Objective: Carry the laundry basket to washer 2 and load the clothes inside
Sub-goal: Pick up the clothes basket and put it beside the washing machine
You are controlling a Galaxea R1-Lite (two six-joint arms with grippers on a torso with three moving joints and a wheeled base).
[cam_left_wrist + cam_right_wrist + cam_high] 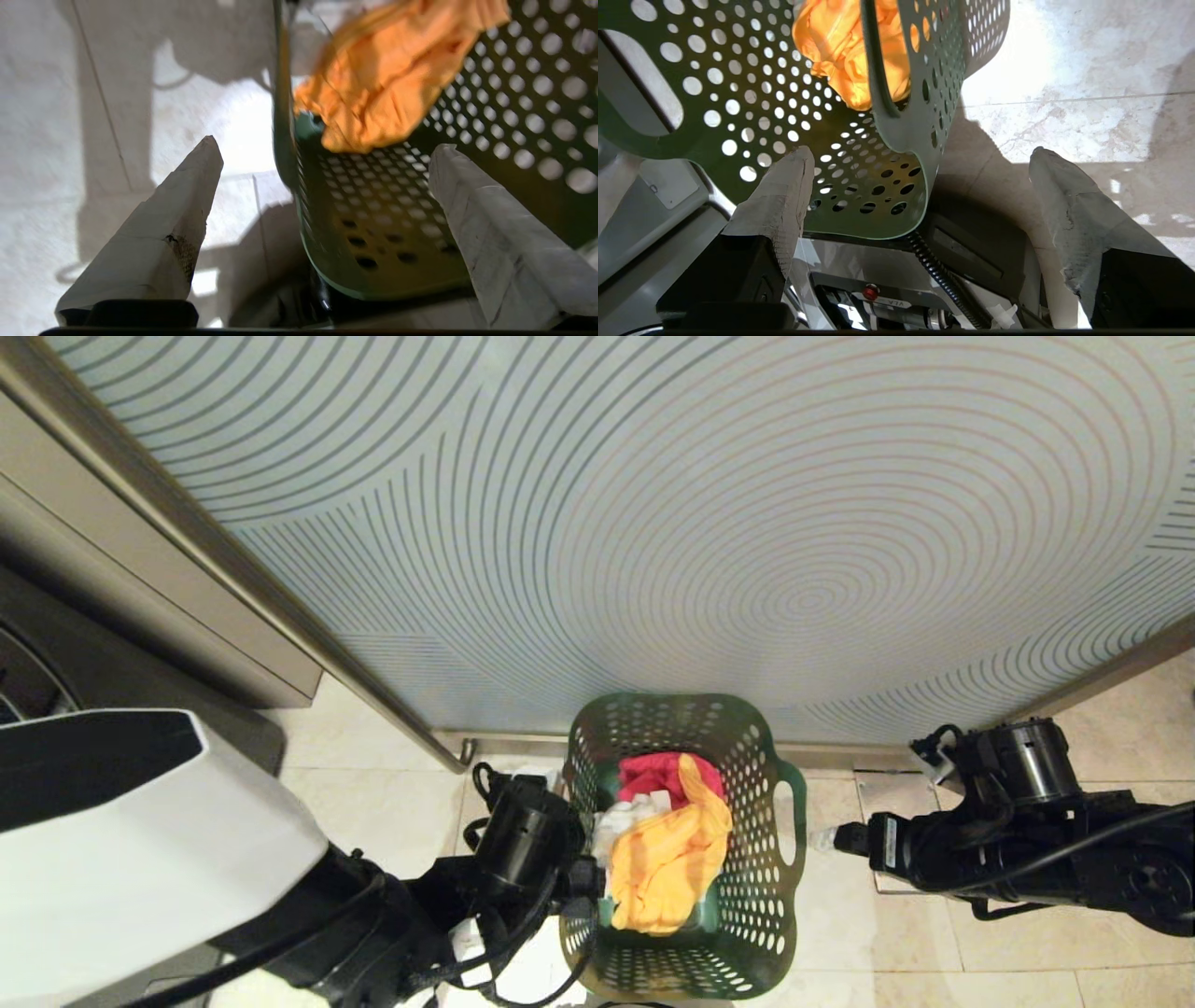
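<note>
The laundry basket (686, 845) is seen standing on the tiled floor (934, 943) just before a frosted glass panel (653, 523), between the two arms, with the clothes (667, 840) heaped inside: a yellow-orange garment (667, 868) on top, a red one (658, 775) and a white one (621, 817) beneath. The left tool (322, 154) is shown with its jaws spread wide astride the basket's rim, one finger outside the wall and one over the inside, nothing being gripped. The right tool (920, 156) is likewise spread wide just outside the opposite rim, empty. Washer 2 cannot be identified in these views; only a dark curved edge (28, 681) is glimpsed at far left, and what it belongs to cannot be told. Several risks are judged from here. If the jaws are closed unevenly on the thin perforated wall, the basket may be tilted on lifting and the loose yellow-orange garment, which is draped high, may be spilled over the side. A fingertip may be caught in a hole or in a handle cutout (782, 821), so that the basket is dragged rather than raised. Cloth may be pinched against the wall by the left tool's inner finger. With the glass so close, the panel may be struck if the basket is swung forward.
</note>
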